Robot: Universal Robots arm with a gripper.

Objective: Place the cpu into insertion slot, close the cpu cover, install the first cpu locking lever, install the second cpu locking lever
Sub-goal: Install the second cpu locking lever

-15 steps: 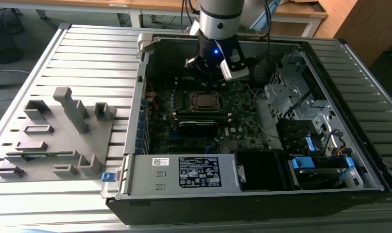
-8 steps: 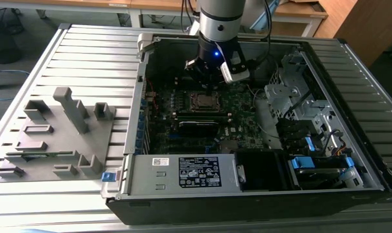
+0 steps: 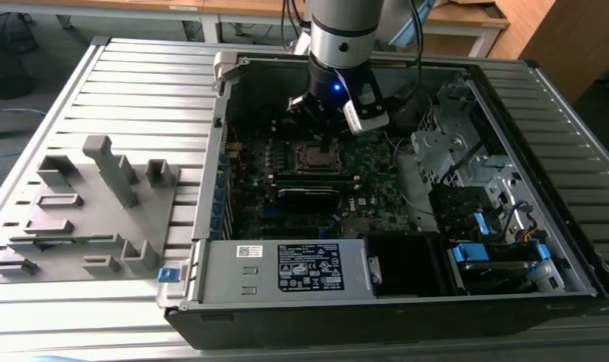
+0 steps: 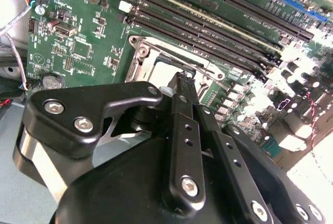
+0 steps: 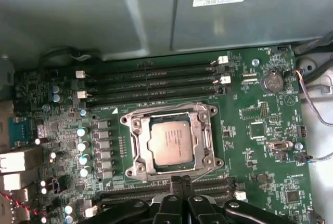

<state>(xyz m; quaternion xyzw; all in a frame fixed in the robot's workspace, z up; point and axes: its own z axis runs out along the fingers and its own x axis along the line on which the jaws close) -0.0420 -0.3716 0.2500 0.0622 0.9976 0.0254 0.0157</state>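
in the exterior view the tool (image 3: 327, 143) hangs inside the open computer case (image 3: 545, 249), just above the insertion slot (image 3: 319, 157) near the motherboard's far edge; a grey fixture block (image 3: 83, 211) lies on the slatted worktop (image 3: 133, 83), well apart. in the second wrist view the tool's fingers (image 4: 183, 109) are pinched together, holding nothing, tips over the cpu cover (image 4: 156, 52), memory slots (image 4: 208, 31) just beside. in the first wrist view the cpu (image 5: 169, 142) sits in the slot, cover down around it.

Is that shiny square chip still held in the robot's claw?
No; in the first wrist view the cpu lies flat in the insertion slot, framed by the cpu cover, beyond the gripper.
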